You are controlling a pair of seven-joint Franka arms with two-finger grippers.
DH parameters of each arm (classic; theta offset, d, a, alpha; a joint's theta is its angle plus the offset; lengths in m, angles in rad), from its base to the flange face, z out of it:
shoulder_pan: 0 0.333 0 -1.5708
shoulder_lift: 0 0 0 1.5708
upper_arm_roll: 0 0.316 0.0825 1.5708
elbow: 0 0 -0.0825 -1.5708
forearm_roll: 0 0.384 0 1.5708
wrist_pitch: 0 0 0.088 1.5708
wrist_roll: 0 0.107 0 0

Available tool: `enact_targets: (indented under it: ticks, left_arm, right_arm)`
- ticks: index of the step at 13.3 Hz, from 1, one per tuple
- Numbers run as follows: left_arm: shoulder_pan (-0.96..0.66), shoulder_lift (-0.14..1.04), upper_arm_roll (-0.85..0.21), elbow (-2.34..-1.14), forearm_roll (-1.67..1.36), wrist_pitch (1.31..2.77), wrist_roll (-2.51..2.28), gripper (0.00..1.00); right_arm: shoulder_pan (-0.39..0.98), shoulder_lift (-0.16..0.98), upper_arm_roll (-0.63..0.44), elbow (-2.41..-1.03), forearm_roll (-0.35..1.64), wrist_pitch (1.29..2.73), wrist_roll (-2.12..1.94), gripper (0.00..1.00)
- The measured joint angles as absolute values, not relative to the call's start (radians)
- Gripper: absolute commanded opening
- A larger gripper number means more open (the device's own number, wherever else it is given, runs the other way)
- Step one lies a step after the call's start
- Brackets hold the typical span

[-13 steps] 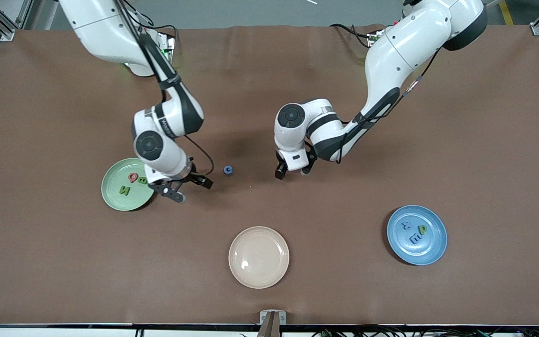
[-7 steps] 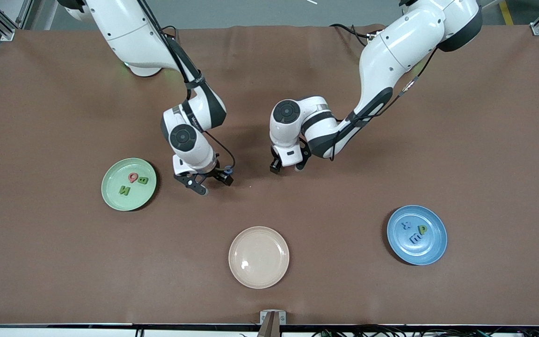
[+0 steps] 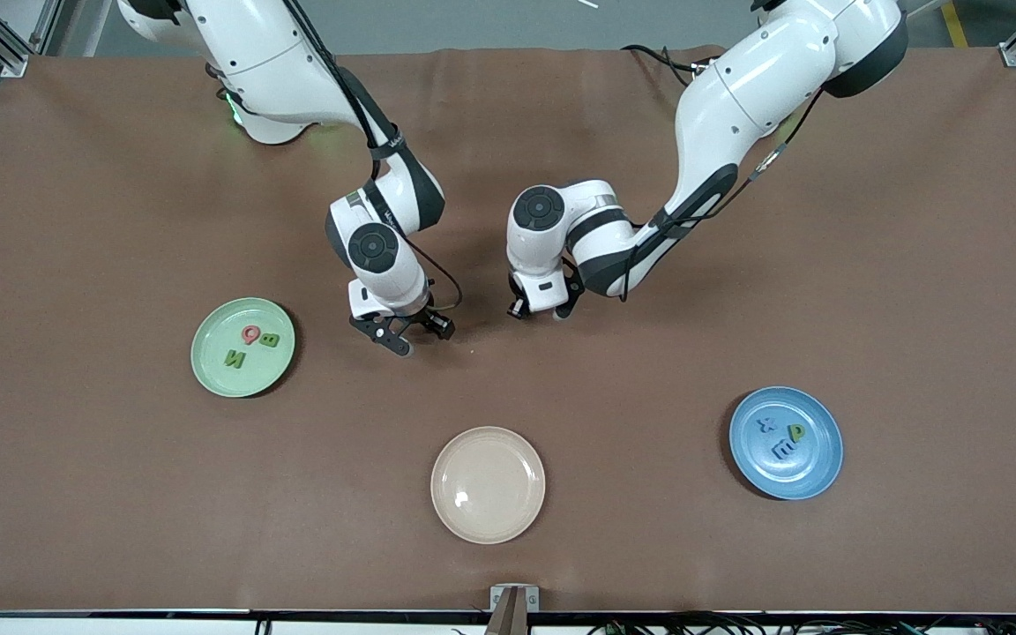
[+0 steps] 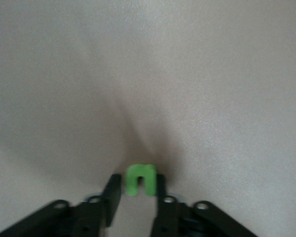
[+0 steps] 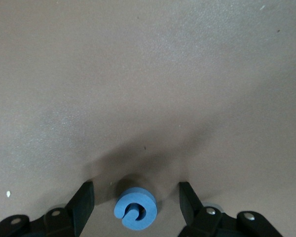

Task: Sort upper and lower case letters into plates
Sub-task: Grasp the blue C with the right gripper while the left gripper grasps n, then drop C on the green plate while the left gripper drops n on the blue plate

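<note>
Nearest the front camera we see the cream plate (image 3: 488, 484), then the blue plate (image 3: 786, 443) toward the left arm's end holding three letters, and the green plate (image 3: 242, 347) toward the right arm's end holding three more. Farther up, our right gripper (image 5: 135, 197) stands low with fingers apart around the blue G (image 5: 135, 209). Our left gripper (image 4: 138, 190) pinches the green u (image 4: 141, 178).

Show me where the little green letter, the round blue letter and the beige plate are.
green letter (image 4: 140, 178), left wrist view, on its arch between the fingers.
blue letter (image 5: 135, 208), right wrist view, on its ring.
beige plate (image 3: 488, 484), front view, on its bare middle.
</note>
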State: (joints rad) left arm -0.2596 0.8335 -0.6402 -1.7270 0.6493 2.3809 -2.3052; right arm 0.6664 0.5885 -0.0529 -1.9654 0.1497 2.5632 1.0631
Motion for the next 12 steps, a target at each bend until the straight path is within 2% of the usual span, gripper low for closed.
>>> enact_targets:
  ticks: [5, 7, 9, 10, 12]
  left_arm:
    - [-0.179, 0.814, -0.632, -1.711, 0.651, 2.352, -2.148, 0.01]
    - [-0.110, 0.783, -0.632, -1.703, 0.651, 2.337, -2.029, 0.01]
    - [-0.034, 0.754, -0.633, -1.688, 0.651, 2.314, -1.904, 0.01]
    - [0.000, 0.747, -0.633, -1.677, 0.651, 2.290, -1.828, 0.01]
    - [0.069, 0.741, -0.632, -1.658, 0.651, 2.240, -1.673, 0.01]
  right_arm:
    - [0.679, 0.585, -0.055, -1.966, 0.150, 2.562, 1.083, 0.62]
    - [0.684, 0.584, -0.055, -1.966, 0.149, 2.561, 1.086, 0.42]
    - [0.688, 0.581, -0.055, -1.966, 0.149, 2.560, 1.088, 0.13]
    - [0.690, 0.578, -0.055, -1.966, 0.149, 2.558, 1.089, 0.04]
    - [0.690, 0.567, -0.057, -1.969, 0.150, 2.532, 1.090, 0.01]
